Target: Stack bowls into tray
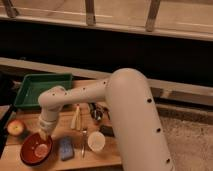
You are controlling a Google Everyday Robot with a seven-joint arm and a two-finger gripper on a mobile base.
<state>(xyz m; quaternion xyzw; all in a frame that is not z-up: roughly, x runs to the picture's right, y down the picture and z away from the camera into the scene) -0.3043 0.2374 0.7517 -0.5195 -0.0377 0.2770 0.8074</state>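
An orange-red bowl (36, 149) sits on the wooden table near its front left corner, with something pale inside it. The green tray (42, 90) stands at the back left of the table and looks empty. My gripper (44, 134) hangs from the white arm and is right at the bowl's far rim, in front of the tray. A dark purple bowl does not show apart from the orange-red one.
A red apple (16, 128) lies left of the bowl. A blue sponge (66, 148), a white cup (96, 141), pale utensils (76, 119), a metal cup (97, 114) and a dark object (107, 131) lie to the right. The big white arm covers the table's right part.
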